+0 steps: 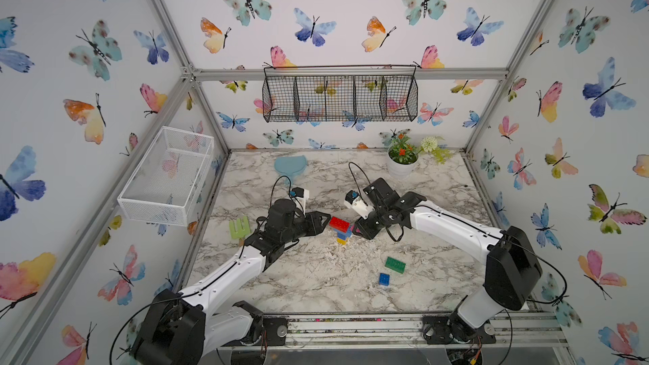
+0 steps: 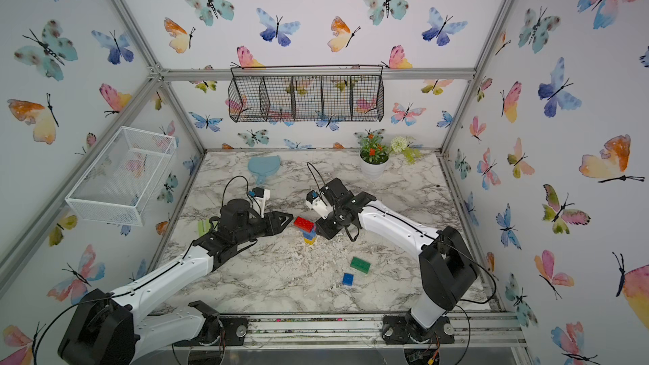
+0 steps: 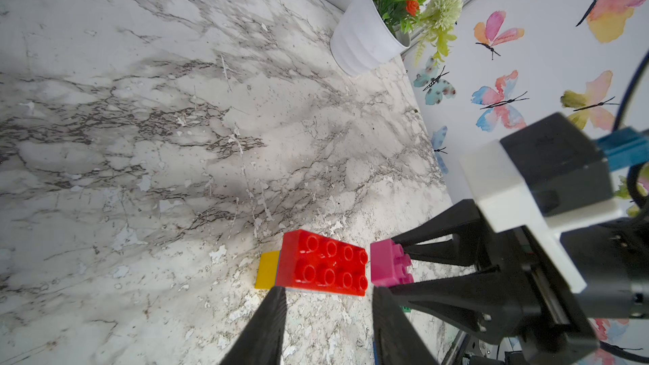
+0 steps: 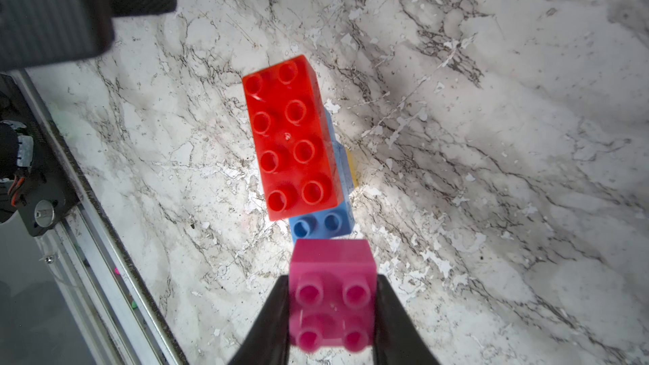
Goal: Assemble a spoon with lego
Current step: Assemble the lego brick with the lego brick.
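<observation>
1. Grips pink brick (image 4: pixel 332 265) in clenched right fingers (image 4: pixel 270 314), just beside the spoon (image 1: pixel 340 230), likely lined up for pressing onto the bare light-blue studs (image 4: pixel 318 224).
2. Leaves left fingers (image 3: pixel 270 317) released, just short of red brick (image 3: pixel 325 268) without pinching it, probably to guard the stack against tipping.
3. Finds spoon unfinished mid-bench (image 1: pixel 316 286) between both arms, with red on top, light blue beneath and yellow lower.
4. Shows green brick (image 1: pixel 395 264) and blue brick (image 1: pixel 384 279) loose nearer the front, apart from the stack, not yet added.

A teal paddle (image 1: pixel 290 166), green fork (image 1: pixel 239 227) and potted plant (image 1: pixel 401 165) rest on marble tabletop (image 1: pixel 316 284).
</observation>
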You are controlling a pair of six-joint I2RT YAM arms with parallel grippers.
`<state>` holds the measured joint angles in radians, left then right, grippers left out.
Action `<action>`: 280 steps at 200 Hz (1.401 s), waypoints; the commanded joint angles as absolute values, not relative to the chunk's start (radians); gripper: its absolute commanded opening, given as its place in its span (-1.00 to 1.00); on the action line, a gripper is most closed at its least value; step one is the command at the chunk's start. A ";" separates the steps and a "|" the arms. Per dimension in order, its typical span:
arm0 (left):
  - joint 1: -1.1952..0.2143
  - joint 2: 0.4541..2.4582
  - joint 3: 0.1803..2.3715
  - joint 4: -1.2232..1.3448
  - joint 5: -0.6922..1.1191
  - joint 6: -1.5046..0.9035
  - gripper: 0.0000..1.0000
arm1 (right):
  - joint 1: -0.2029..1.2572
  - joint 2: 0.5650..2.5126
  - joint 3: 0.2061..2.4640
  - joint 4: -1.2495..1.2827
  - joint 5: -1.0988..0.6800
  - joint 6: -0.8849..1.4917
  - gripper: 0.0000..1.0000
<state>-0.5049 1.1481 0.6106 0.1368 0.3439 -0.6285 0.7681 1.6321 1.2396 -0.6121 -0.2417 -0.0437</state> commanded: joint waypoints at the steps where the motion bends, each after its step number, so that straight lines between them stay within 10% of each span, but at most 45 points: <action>1: -0.499 1.166 0.613 0.160 0.362 -0.606 -0.12 | 0.778 1.651 1.279 -0.656 -0.234 -0.066 -0.97; 280: -0.502 1.259 0.592 0.216 0.374 -0.595 -0.10 | 0.865 1.821 1.447 -0.809 -0.093 -0.074 -0.97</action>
